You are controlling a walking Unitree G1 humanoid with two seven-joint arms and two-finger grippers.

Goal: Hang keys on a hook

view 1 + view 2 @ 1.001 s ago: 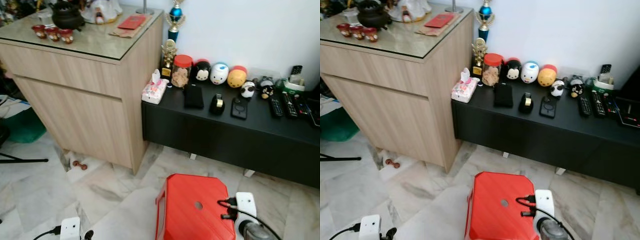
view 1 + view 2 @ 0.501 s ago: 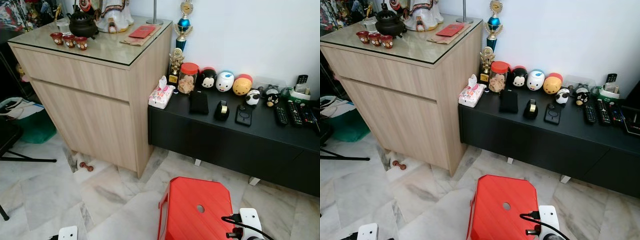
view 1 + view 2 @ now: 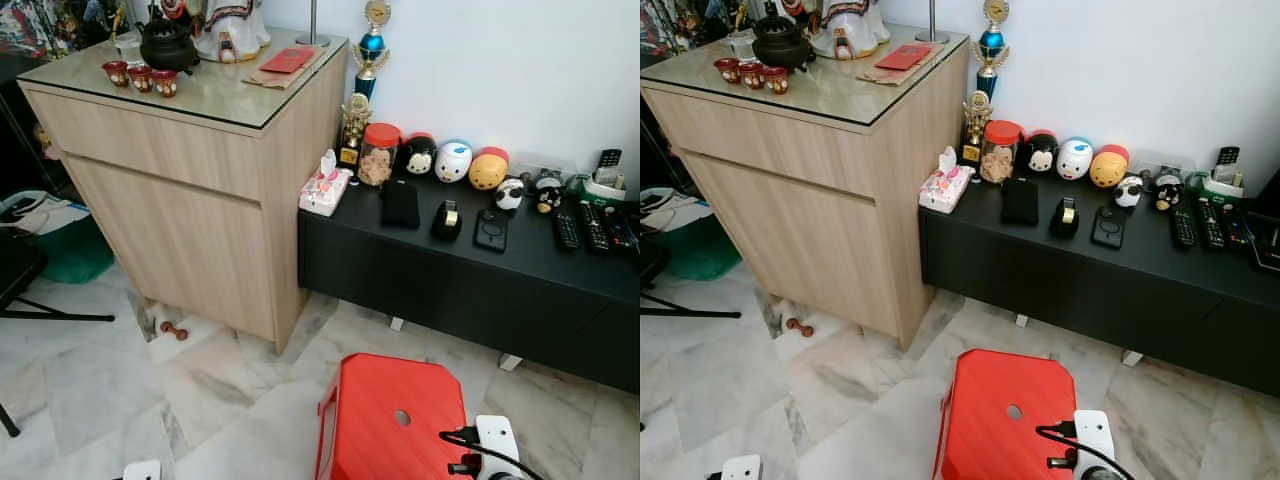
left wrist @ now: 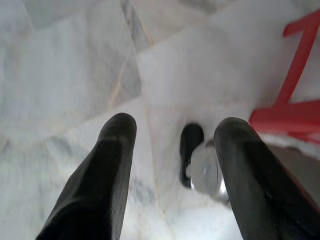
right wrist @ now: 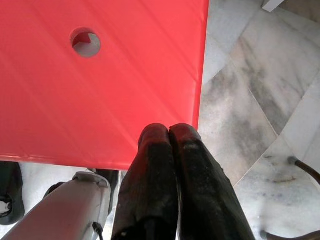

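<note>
My left gripper (image 4: 175, 125) hangs open above the pale marble floor (image 4: 75, 65), with nothing between its two black fingers (image 4: 117, 145). A corner of a red plastic stool (image 4: 295, 110) lies beside it. My right gripper (image 5: 169, 131) is shut with nothing held, its fingertips pressed together just over the edge of the red stool (image 5: 100, 85). In the left eye view the white wrist units of my left arm (image 3: 141, 470) and right arm (image 3: 497, 440) sit at the bottom edge, on either side of the stool (image 3: 390, 420).
A light wooden cabinet (image 3: 170, 200) with a glass top stands ahead on the left. A low black console (image 3: 450, 270) runs along the white wall, carrying a tissue pack (image 3: 325, 188), a red-lidded jar (image 3: 378, 152) and remotes (image 3: 590, 225). Open marble floor (image 3: 220, 380) lies before the cabinet.
The head camera has tilted up and shifted, so the cabinet and console sit lower in view and my wrist units have slid to the bottom edge. Nothing in the room has moved.
</note>
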